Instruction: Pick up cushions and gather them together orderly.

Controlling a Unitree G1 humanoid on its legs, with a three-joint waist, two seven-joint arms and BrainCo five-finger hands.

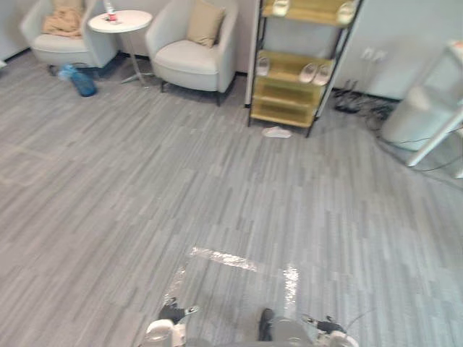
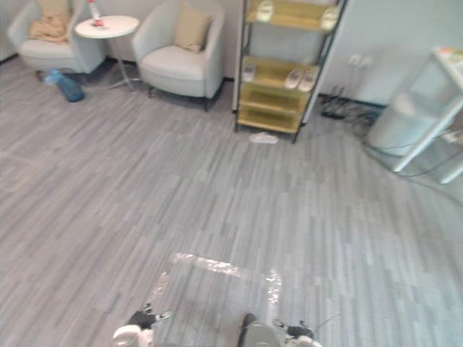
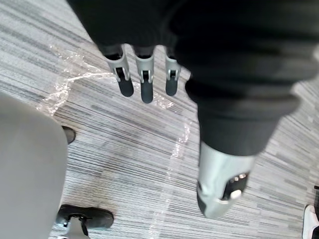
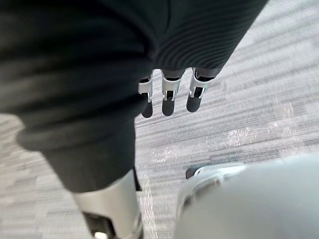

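A tan cushion [image 1: 205,23] leans upright against the back of the pale armchair [image 1: 189,61] by the far wall. A second armchair [image 1: 61,45] at the far left holds a crumpled tan cushion or cloth [image 1: 64,22]. Both are far from me across the grey floor. My left hand [image 3: 145,84] hangs over the floor with straight fingers and holds nothing. My right hand [image 4: 168,97] hangs the same way, open and empty.
A round white side table [image 1: 119,22] stands between the armchairs, with a blue object [image 1: 81,81] on the floor nearby. A wooden shoe rack [image 1: 296,65] has a white slipper [image 1: 276,131] in front. At far right are a white rack [image 1: 434,108] and cables [image 1: 354,105].
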